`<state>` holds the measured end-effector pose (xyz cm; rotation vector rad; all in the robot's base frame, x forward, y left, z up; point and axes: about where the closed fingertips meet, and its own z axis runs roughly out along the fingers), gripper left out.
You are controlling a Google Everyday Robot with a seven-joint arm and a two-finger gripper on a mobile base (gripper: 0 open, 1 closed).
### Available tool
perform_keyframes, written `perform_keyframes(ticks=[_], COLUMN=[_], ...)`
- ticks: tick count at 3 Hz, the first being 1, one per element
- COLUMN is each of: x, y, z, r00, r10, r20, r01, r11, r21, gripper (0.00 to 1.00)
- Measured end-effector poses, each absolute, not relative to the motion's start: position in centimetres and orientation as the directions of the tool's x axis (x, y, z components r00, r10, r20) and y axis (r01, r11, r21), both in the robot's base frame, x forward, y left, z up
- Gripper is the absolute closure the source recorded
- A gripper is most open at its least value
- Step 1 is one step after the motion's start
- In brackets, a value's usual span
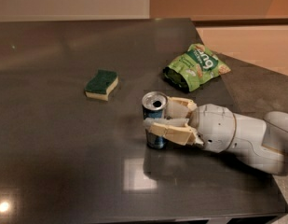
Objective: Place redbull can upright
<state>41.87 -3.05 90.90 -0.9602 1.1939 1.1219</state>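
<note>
The redbull can (154, 120) stands just right of the middle of the counter (64, 162), its long axis vertical, open top up and base seemingly flat on the surface. The gripper (157, 113) reaches in from 3 o'clock, its jaws opening wide around the can's body, one in front and one behind. The can looks set, so the release likely turns on backing out toward 3 o'clock without tipping it.
</note>
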Motion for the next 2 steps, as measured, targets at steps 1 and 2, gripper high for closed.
perform_keyframes(ticks=[1,2], x=[41.76,41.76], y=[-2.81,-2.81], z=[91.14,91.14], r00=[0.02,0.02], r10=[0.137,0.137], r20=[-0.99,-0.99], r01=[-0.981,-0.981], r11=[0.196,0.196], r21=[0.007,0.007], gripper=[0.0,0.0])
